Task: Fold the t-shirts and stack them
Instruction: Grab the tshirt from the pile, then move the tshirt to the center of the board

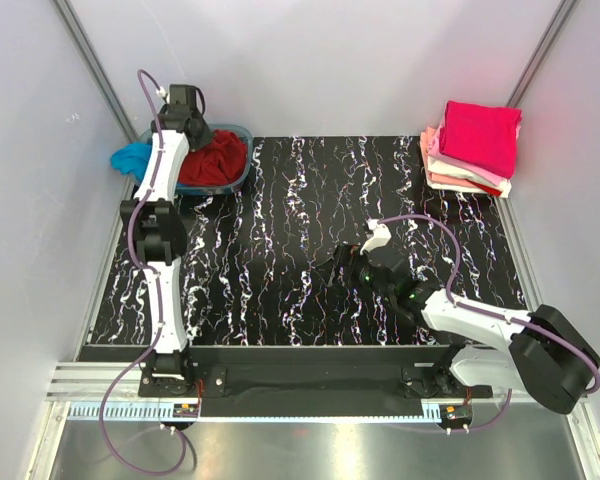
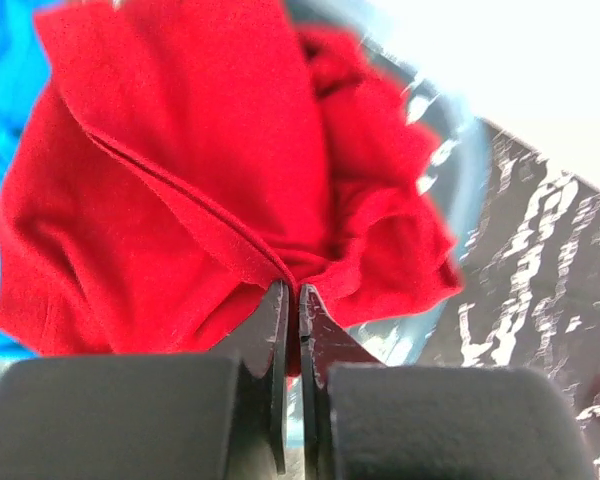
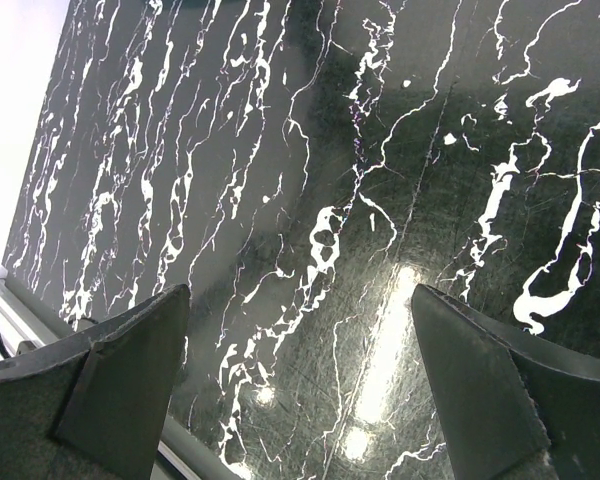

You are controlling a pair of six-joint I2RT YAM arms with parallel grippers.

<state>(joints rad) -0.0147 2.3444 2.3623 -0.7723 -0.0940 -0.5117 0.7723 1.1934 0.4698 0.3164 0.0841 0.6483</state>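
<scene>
A dark red t-shirt point(image 1: 218, 160) lies bunched in the blue-grey plastic tub point(image 1: 242, 178) at the table's far left, with a turquoise t-shirt point(image 1: 130, 158) hanging over the tub's left side. My left gripper point(image 1: 192, 128) is over the tub, shut on a fold of the dark red shirt point(image 2: 190, 190). Folded shirts are stacked at the far right corner, magenta point(image 1: 480, 135) on top, pink, peach and white below. My right gripper point(image 1: 348, 268) is open and empty, low over the bare marbled table point(image 3: 310, 200).
The black marbled tabletop point(image 1: 300, 220) spans the middle. White walls enclose the table on three sides. A metal rail point(image 1: 310, 385) runs along the near edge by the arm bases.
</scene>
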